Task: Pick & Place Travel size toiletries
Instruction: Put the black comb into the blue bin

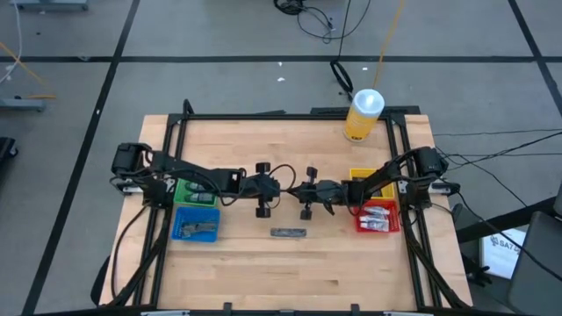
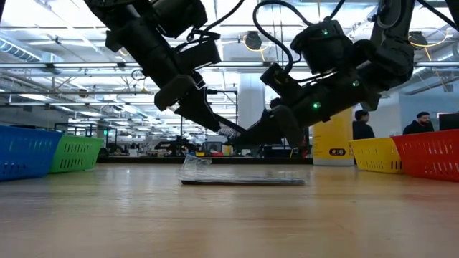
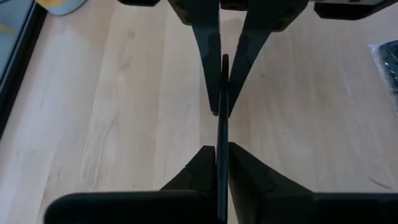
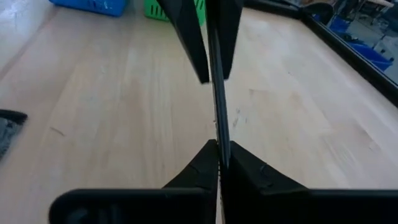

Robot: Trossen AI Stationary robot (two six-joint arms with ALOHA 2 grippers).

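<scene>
Both grippers meet above the middle of the table, a thin dark flat packet (image 3: 221, 127) spanning edge-on between them. My left gripper (image 1: 279, 187) comes from the table's left and my right gripper (image 1: 299, 189) from the right; both are shut on the packet. The left wrist view shows my left gripper (image 3: 221, 155) low and the right one's fingers (image 3: 208, 68) opposite. A second dark flat packet (image 1: 288, 233) lies flat on the table nearer the front edge, also in the low view (image 2: 244, 180). More toiletries lie in the blue bin (image 1: 178, 233) and the red bin (image 1: 361, 226). My left gripper pinches one end of the dark packet (image 3: 221, 144) between its two fingers, coming slanted down from the table's left. The packet stands on edge, lifted clear of the table. My right gripper pinches the opposite end (image 4: 220, 138) between its fingers, coming from the table's right, along the packet's length.
A green bin (image 1: 183, 187) and the blue bin stand at the left edge, a yellow bin (image 1: 362, 174) and the red bin at the right. A big yellow bottle (image 1: 363, 115) stands at the far right of the table. Bare wood lies along the front.
</scene>
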